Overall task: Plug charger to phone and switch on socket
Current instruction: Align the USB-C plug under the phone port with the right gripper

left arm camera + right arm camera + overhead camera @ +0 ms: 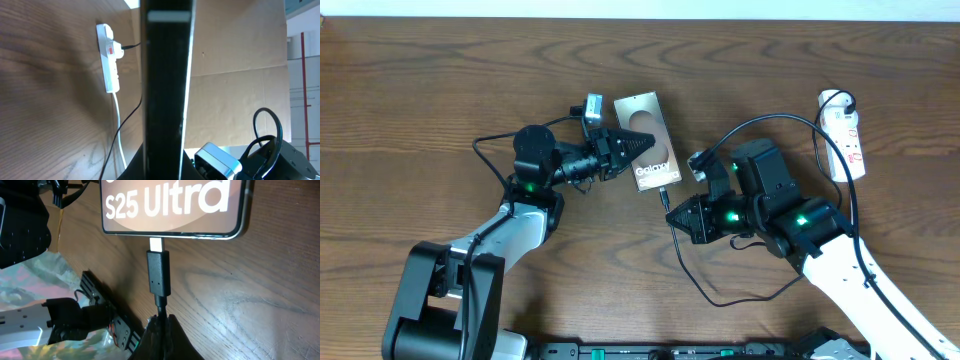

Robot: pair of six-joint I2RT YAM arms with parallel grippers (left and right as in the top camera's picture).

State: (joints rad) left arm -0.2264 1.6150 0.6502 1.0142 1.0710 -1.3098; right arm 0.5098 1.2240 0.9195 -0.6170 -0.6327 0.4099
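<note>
The phone [649, 143] is held up above the wood table, its "S25 Ultra" lettering filling the top of the right wrist view [170, 205]. My left gripper [623, 146] is shut on the phone's long left edge; in the left wrist view the phone [166, 85] is a dark vertical slab between the jaws. My right gripper [675, 214] is shut on the charger cable [161, 311] just behind its connector [158, 275], whose metal tip sits at the phone's bottom port. The black cable loops to the white socket [844, 135] at the far right, where its plug [838, 101] sits.
The socket also shows in the left wrist view [108, 62] with its white cord [119, 130] trailing down. The charger cable loops on the table in front of my right arm [720, 295]. The table's front edge runs along the bottom.
</note>
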